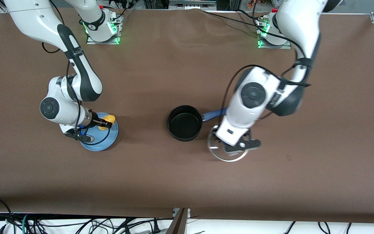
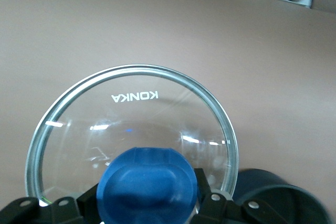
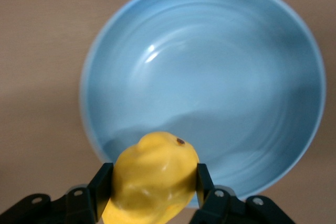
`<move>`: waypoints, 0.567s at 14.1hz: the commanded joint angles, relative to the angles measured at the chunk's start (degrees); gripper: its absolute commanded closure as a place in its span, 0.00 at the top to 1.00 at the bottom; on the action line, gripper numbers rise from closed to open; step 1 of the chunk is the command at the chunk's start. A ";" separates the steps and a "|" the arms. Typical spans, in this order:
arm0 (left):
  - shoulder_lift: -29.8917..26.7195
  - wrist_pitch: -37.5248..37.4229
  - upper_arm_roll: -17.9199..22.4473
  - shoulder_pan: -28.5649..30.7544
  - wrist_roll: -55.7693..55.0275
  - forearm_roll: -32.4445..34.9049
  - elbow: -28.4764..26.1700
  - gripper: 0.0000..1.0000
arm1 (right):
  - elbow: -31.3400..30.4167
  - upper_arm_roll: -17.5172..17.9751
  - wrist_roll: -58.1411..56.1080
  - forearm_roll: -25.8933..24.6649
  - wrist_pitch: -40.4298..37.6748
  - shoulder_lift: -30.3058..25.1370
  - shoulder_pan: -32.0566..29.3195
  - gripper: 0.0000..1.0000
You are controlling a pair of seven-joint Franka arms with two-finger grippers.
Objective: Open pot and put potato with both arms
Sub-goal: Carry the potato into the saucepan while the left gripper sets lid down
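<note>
Pot (image 1: 185, 123) sits uncovered on the brown table (image 1: 161, 65), about mid-table, interior black and bare, its blue handle (image 1: 213, 114) pointing toward the left arm's end and passing under that arm's wrist. All places below are given relative to the pot. Lid (image 1: 227, 154) is held in the air beside the pot, toward the left arm's end and slightly nearer the front camera. Left gripper (image 1: 235, 145) is over the lid; in the left wrist view its fingers (image 2: 210, 203) stand on either side of the blue knob (image 2: 147, 190) and press against it, so the left gripper (image 2: 147, 203) is clamped on the knob. Glass of the lid (image 2: 131, 124) is clear, metal-rimmed, with "KONKA" printed on it; a dark curved edge of the pot (image 2: 278, 195) shows beside the lid rim in that view. Plate (image 1: 104, 141), blue, lies well apart from the pot toward the right arm's end, at about the same depth from the front camera. Right gripper (image 1: 107, 123) is over the plate's edge on the pot's side. Right wrist view: right gripper (image 3: 152, 184) has its fingers (image 3: 102, 187) closed against both flanks of the potato (image 3: 152, 179), which is yellow with one small dark spot and is held clear above the plate (image 3: 220, 77). Potato (image 1: 106, 122) is thus in the air over the plate, not in the pot.
</note>
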 commanded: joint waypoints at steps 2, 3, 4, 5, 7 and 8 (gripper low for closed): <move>-8.04 0.20 -0.64 9.72 18.84 -4.20 -9.39 0.61 | 8.96 5.95 15.28 0.67 -9.28 -0.07 1.71 0.24; -8.75 0.20 -0.46 12.35 24.38 -5.35 -10.80 0.61 | 10.20 7.18 20.12 0.67 -9.20 0.28 3.02 0.24; -9.28 0.20 -0.03 14.82 30.44 -6.14 -12.03 0.61 | 11.52 7.89 25.13 0.76 -8.68 1.24 5.30 0.24; -9.46 0.20 1.46 16.58 36.33 -6.76 -13.09 0.61 | 13.88 8.07 30.05 0.76 -8.32 3.17 7.58 0.25; -9.55 0.37 6.46 17.74 46.45 -11.31 -15.19 0.61 | 22.91 9.04 40.24 4.78 -6.66 8.69 12.94 0.28; -9.37 0.81 9.18 18.00 51.02 -13.68 -16.16 0.61 | 27.65 9.04 44.03 6.19 -5.00 11.59 15.32 0.28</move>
